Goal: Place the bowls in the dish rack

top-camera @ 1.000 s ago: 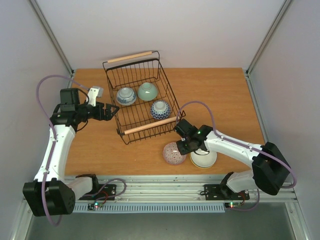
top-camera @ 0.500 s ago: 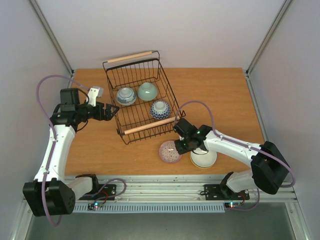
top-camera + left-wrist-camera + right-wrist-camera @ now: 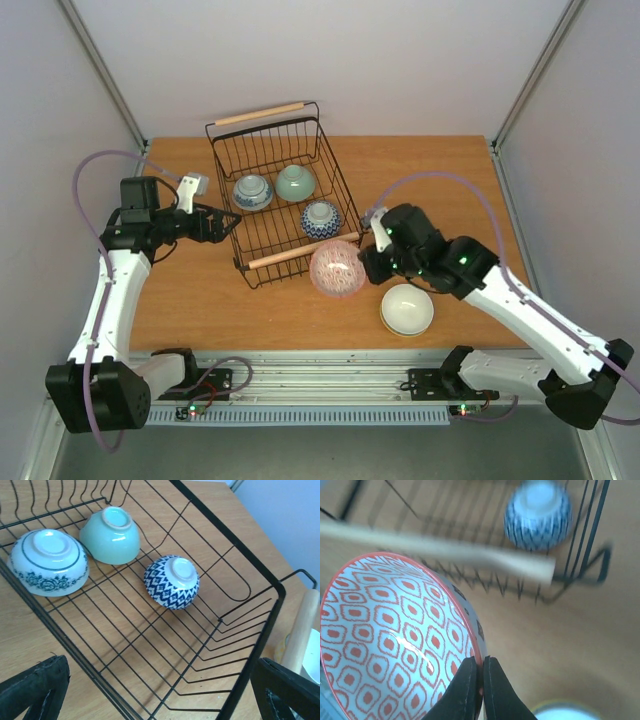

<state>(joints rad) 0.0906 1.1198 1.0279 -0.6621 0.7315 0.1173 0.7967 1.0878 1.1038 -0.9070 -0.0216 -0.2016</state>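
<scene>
My right gripper (image 3: 366, 264) is shut on the rim of the red-patterned bowl (image 3: 337, 268) and holds it in the air, just in front of the dish rack's (image 3: 330, 180) near wooden handle (image 3: 303, 251). In the right wrist view the fingertips (image 3: 481, 680) pinch the bowl's rim (image 3: 395, 635). Three bowls lie upside down in the rack: a white one with a blue pattern (image 3: 253, 191), a mint green one (image 3: 296, 182) and a dark blue-and-white one (image 3: 321, 218). A cream bowl with yellow rim (image 3: 407, 309) sits on the table near the front. My left gripper (image 3: 230, 217) is open at the rack's left side.
The far wooden handle (image 3: 260, 113) tops the rack's back edge. The wooden table (image 3: 440, 180) is bounded by white walls on three sides. In the left wrist view the rack's wire floor (image 3: 165, 645) shows between the open fingers.
My right gripper has lifted the red-patterned bowl off the table and carried it up and back toward the rack's near handle. The left arm has stayed still.
</scene>
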